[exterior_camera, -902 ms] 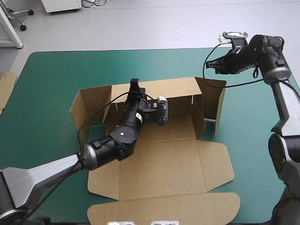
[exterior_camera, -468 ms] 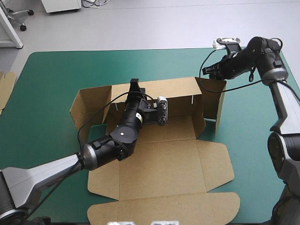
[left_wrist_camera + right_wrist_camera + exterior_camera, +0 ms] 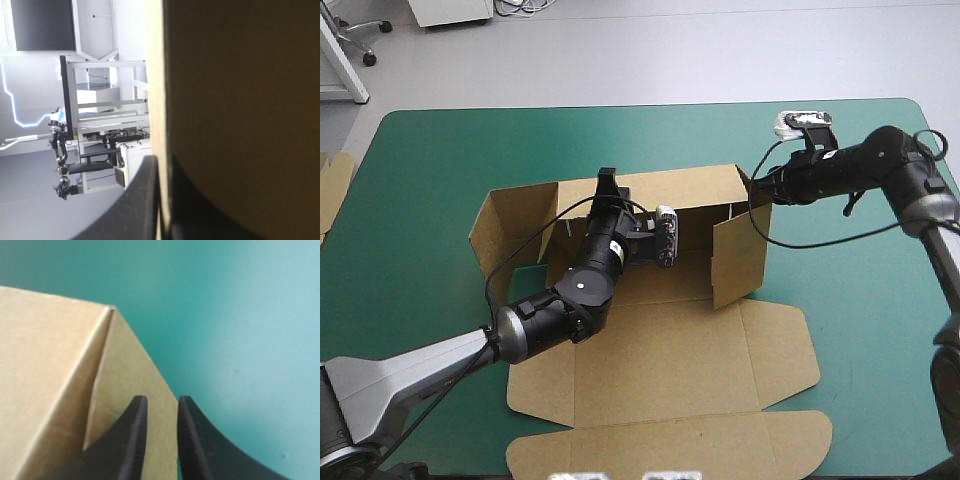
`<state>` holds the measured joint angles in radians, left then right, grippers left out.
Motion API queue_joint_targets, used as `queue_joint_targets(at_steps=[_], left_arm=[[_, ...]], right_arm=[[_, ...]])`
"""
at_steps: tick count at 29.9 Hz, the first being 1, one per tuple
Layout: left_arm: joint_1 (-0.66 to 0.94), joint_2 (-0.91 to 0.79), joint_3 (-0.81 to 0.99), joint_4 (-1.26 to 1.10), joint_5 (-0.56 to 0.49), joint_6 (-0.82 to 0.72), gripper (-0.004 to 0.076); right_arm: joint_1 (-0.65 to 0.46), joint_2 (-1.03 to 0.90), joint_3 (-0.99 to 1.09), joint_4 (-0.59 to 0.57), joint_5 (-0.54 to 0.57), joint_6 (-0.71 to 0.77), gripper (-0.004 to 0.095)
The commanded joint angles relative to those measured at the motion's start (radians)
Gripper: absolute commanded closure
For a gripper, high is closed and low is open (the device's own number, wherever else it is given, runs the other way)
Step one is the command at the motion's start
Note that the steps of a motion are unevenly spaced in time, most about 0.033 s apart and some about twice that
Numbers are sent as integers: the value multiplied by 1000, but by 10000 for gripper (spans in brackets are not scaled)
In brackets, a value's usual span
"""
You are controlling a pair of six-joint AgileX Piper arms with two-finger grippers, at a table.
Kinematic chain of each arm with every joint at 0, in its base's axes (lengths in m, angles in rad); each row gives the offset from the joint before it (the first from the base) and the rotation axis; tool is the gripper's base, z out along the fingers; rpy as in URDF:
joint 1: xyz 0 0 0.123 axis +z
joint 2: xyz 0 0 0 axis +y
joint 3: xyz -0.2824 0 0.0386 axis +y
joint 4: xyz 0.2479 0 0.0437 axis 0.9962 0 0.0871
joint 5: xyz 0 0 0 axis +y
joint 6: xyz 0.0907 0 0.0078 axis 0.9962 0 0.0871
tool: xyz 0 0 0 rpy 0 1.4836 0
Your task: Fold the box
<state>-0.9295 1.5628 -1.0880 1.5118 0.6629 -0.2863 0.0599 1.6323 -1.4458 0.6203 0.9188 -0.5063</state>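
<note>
The box (image 3: 660, 350) lies in the middle of the high view on the teal-green cover (image 3: 420, 200), partly raised. Its back wall (image 3: 690, 188) stands upright across the centre. The broad lid panel (image 3: 670, 440) lies flat toward the bottom of the frame. My left gripper (image 3: 609, 182) sits at the top edge of that back wall, left of centre. In my left wrist view the fingers of the left gripper (image 3: 164, 167) are clamped on the board, one on each side of the brown sheet (image 3: 240, 100). At centre left an end flap (image 3: 505, 225) stands splayed outward. At centre right the other end flap (image 3: 738, 258) stands turned inward across the tray's end. My right gripper (image 3: 757, 187) is at that flap's upper corner, where it meets the back wall. In my right wrist view the right gripper (image 3: 160, 401) is all but closed, with the brown board (image 3: 45, 365) showing in the slit between its fingers and the teal-green cover (image 3: 240, 340) beside it. A strip of spare board (image 3: 330, 185) shows at the frame's left edge.
</note>
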Motion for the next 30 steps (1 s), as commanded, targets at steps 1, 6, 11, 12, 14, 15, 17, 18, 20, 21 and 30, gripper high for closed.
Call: queue_joint_targets(at_steps=[1,6,11,12,14,15,17,18,20,21,30], left_arm=[[-8,-32,-25,20,-10,-13,738],[-8,-32,-25,20,-11,-13,738],[-8,-32,-25,20,-10,-13,738],[-8,-32,-25,20,-10,-13,738],[-8,-32,-25,20,-12,-13,738],[-8,-32,-25,20,-12,-13,738],[-8,-32,-25,20,-12,-13,738],[-8,-32,-25,20,-12,-13,738],[-8,-32,-25,20,-12,-13,738],[-8,-32,-25,20,-12,-13,738],[-8,-32,-25,20,-13,-13,738]], right_arm=[[-6,-125,112,134,-117,-130,694],[-6,-166,242,253,-146,-250,694],[-2,-199,311,299,-151,-311,694],[-2,-207,326,316,-151,-342,694],[-2,-217,354,355,-147,-411,694],[-2,-225,370,378,-143,-439,694],[-2,-238,396,410,-143,-462,694],[-2,-246,413,423,-143,-474,694],[-2,-256,434,439,-143,-503,694],[-2,-262,443,447,-138,-522,694],[-2,-285,481,477,-79,-647,693]])
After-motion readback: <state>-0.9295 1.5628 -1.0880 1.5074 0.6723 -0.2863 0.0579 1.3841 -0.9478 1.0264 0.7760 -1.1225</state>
